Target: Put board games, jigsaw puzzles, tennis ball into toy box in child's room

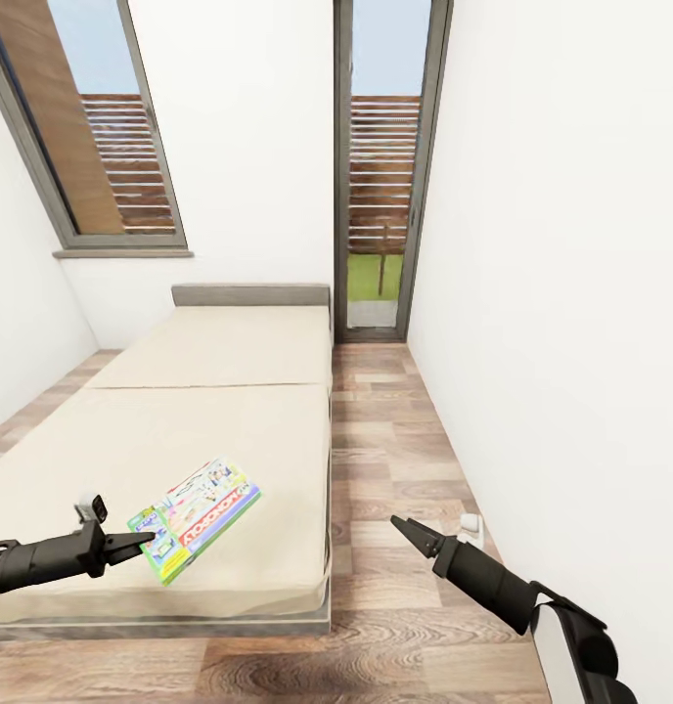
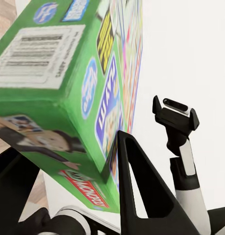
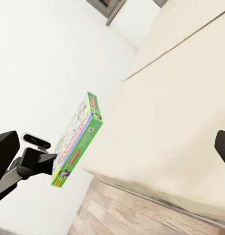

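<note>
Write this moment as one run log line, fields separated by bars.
phase: carry | left gripper: shut on Monopoly board game, lifted above bed | right gripper: empty

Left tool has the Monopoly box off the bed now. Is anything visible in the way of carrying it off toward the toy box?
Nothing visible blocks it. The left tool grips the Monopoly box by one corner, lifted above the bed. The right tool hangs apart over the floor. The toy box and table are not in view, so that path cannot be judged.

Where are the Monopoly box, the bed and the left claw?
Monopoly box (image 1: 201,513), head view, on its printed top face.
Bed (image 1: 219,347), head view, on the far mattress half.
Left claw (image 1: 146,540), head view, between its fingertips at the box's corner.
</note>
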`<state>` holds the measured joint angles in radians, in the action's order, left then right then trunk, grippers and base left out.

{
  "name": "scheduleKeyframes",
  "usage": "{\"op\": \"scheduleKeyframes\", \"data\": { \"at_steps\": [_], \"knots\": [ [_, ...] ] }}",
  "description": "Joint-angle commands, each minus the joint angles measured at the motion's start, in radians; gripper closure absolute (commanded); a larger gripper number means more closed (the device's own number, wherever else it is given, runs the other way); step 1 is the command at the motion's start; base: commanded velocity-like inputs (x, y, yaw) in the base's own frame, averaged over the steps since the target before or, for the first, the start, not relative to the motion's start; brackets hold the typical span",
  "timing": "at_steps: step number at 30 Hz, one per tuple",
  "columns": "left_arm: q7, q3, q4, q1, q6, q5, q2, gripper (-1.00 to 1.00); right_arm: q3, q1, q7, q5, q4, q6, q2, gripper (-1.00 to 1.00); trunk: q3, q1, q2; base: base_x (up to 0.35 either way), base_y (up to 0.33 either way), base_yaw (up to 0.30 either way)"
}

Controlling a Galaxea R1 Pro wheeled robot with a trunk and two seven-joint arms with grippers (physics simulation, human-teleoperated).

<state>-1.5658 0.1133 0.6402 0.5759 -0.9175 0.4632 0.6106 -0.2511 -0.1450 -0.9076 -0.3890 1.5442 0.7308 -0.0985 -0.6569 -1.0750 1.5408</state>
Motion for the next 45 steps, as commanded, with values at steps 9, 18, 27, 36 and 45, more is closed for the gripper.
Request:
{"op": "scheduleKeyframes", "data": {
  "at_steps": [9, 18, 27, 36, 45],
  "knots": [
    [-0.005, 0.006, -0.001, 0.001, -0.009, 0.002, 0.02, 1.0, 0.002, -0.001, 0.002, -0.001, 0.004, 0.007, -0.004, -1.0, 0.029, 0.035, -0.063, -0.003, 0.0, 0.096],
    [-0.005, 0.006, -0.001, 0.001, -0.009, 0.0, 0.021, 1.0, 0.014, -0.001, 0.003, -0.001, 0.005, 0.008, -0.003, -1.0, 0.061, 0.069, -0.126, -0.024, 0.0, 0.269],
    [-0.005, 0.006, -0.001, 0.001, -0.009, 0.001, 0.031, 1.0, 0.016, -0.001, 0.002, 0.0, 0.005, 0.008, -0.003, -1.0, 0.093, 0.104, -0.189, -0.154, 0.0, 0.278],
    [-0.005, 0.006, -0.001, 0.001, -0.008, 0.0, 0.039, 1.0, 0.017, -0.001, 0.003, 0.006, 0.005, 0.009, -0.004, -1.0, 0.123, 0.138, -0.252, -0.009, 0.0, 0.28],
    [-0.005, 0.007, -0.001, 0.001, -0.008, 0.0, 0.04, 1.0, 0.017, -0.001, 0.002, 0.008, 0.005, 0.009, -0.004, -1.0, 0.151, 0.173, -0.315, 0.0, 0.0, 0.282]
  ]
}}
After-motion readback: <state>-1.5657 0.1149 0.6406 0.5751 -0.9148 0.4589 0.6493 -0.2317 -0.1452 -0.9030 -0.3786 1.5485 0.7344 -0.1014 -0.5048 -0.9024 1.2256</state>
